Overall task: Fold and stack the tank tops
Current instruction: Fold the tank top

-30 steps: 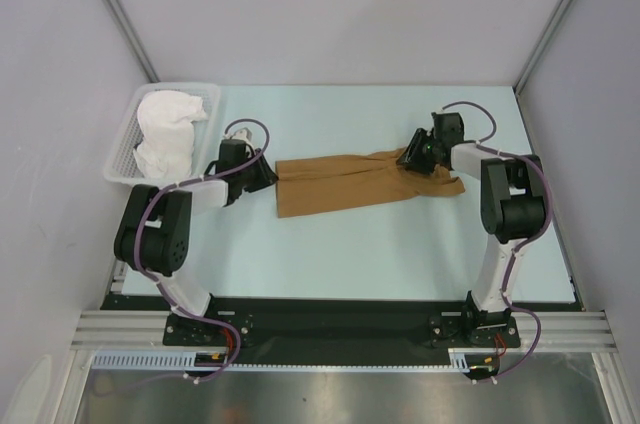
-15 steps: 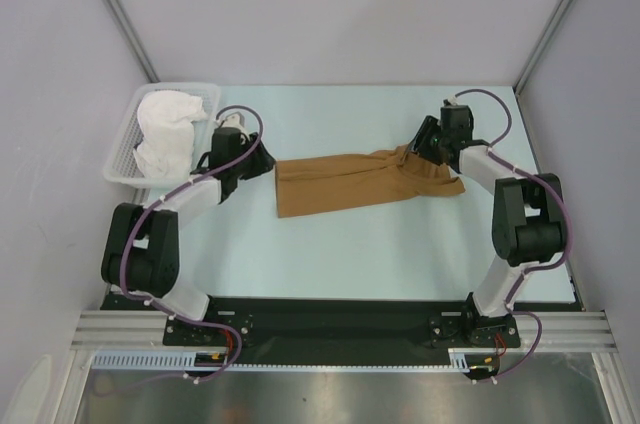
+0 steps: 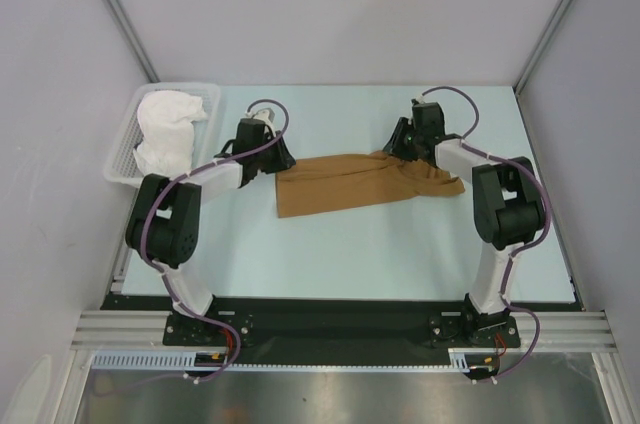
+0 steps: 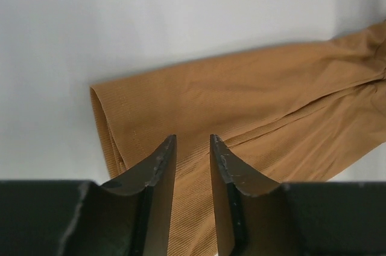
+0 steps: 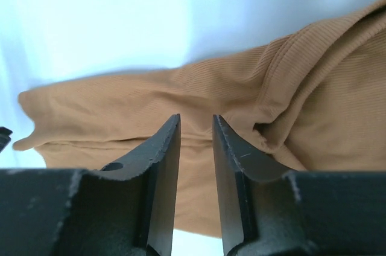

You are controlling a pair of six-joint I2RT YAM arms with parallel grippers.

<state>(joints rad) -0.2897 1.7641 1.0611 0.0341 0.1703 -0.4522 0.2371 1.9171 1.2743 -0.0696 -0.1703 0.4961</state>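
**A:** Where do we have the tan tank top (image 3: 360, 182)?

**B:** Flat on the counter (image 3: 350, 254), between the two arms and stretched left to right. The left end is squared off and the right end is bunched into folds.

**A:** Tools?

**B:** The left tool (image 4: 192, 141) sits at the top's far left corner, jaws a narrow gap apart. In our wrist view ribbed cloth shows through the gap. The right tool (image 5: 196, 120) is over the bunched right end with the same narrow gap, and we see the tan fabric beyond its tips.

**A:** Tips touching cloth?

**B:** We can't tell from either wrist view or from overhead.

**A:** And the white tank top (image 3: 165, 129)?

**B:** It's crumpled in the white lattice basket (image 3: 120, 159) at the counter's far left corner, well apart from the tan one.
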